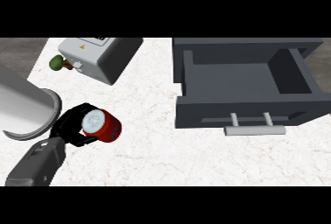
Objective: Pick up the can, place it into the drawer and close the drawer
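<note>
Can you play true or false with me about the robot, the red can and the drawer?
1. The left hand is curled round the red can. True.
2. The drawer is closed. False: it is pulled open, and you can see its floor.
3. The can is already inside the drawer. False: it is over the counter, left of the drawer, in the hand.
4. The drawer has a pale bar handle on its front. True.
5. The robot's right hand is holding the handle. False: no right hand shows at all.
</note>
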Robot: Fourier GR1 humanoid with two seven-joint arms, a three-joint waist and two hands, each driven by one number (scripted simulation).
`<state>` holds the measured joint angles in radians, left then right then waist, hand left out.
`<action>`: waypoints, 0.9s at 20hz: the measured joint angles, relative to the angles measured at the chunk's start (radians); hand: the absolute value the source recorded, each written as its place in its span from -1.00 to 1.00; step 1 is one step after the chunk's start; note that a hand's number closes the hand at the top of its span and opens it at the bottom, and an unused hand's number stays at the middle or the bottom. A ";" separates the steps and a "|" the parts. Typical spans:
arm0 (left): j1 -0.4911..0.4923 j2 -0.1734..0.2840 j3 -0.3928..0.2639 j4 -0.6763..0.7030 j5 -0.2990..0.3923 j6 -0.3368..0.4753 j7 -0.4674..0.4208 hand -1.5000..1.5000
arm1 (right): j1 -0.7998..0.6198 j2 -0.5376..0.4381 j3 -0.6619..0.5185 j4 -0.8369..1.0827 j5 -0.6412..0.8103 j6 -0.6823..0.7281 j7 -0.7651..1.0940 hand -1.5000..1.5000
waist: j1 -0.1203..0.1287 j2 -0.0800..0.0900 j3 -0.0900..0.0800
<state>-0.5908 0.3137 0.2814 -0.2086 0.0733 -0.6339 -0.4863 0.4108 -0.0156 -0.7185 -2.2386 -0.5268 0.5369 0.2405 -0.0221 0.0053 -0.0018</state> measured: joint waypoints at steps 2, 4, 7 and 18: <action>-0.002 0.000 -0.003 -0.017 0.004 -0.023 0.005 1.00 | 0.002 -0.006 -0.009 0.007 -0.012 0.007 0.001 -1.00 | 0.002 -0.001 0.000; -0.005 -0.020 0.001 -0.037 0.015 -0.018 0.011 1.00 | 0.017 0.002 -0.017 0.004 -0.019 0.017 -0.006 -1.00 | 0.004 -0.003 0.001; 0.004 -0.064 0.033 -0.065 0.052 0.063 -0.007 1.00 | 0.024 0.006 -0.024 0.004 -0.016 0.016 -0.009 -1.00 | 0.012 -0.006 0.001; 0.042 -0.257 0.059 -0.364 0.149 0.396 0.032 1.00 | 0.049 0.008 -0.034 -0.032 -0.037 -0.021 -0.001 -1.00 | 0.035 -0.017 0.004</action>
<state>-0.5485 0.0569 0.3404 -0.5730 0.2220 -0.2383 -0.4543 0.4597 -0.0077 -0.7523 -2.2706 -0.5635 0.5156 0.2393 0.0133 -0.0113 0.0018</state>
